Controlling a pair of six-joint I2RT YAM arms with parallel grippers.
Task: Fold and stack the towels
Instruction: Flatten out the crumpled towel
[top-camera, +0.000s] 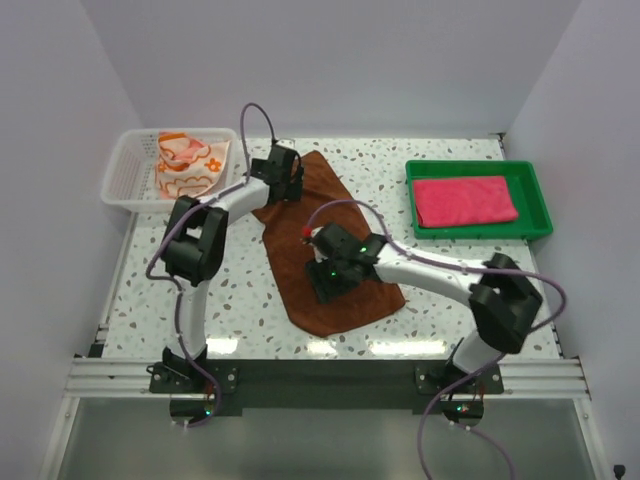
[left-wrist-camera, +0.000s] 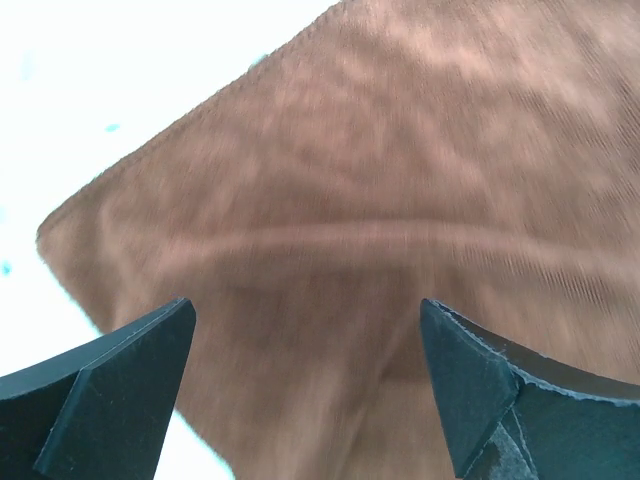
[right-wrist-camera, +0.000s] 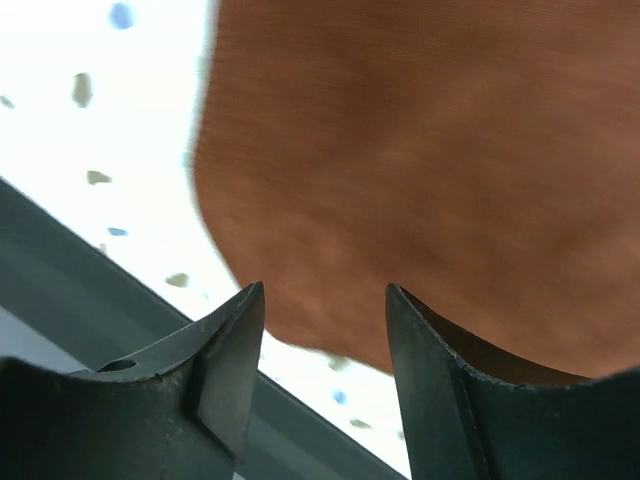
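Your dark brown soft cloth towel (top-camera: 350, 300) lies spread out flat in the middle of the speckled white table (top-camera: 170, 300). It slants from the far middle to the near right. I think it is light and floppy. It will sag and bunch up when you lift it, but it cannot break. It looks fuzzy, not slippery, so a small pinch should hold. Take it by a corner or along an edge, and pinch low at the table top.

Your left gripper (left-wrist-camera: 305, 310) hangs over the far end of the towel. Its jaws are spread wide with nothing in them. Your right gripper (right-wrist-camera: 323, 295) is over the near half, close to the cloth's edge. Its jaws are partly apart and hold nothing.

The folded hot pink towel (top-camera: 465, 200) lies in the green plastic tray (top-camera: 480, 167) at the far right. The orange and white flowered towel sits crumpled in the white mesh basket (top-camera: 125, 175) at the far left.
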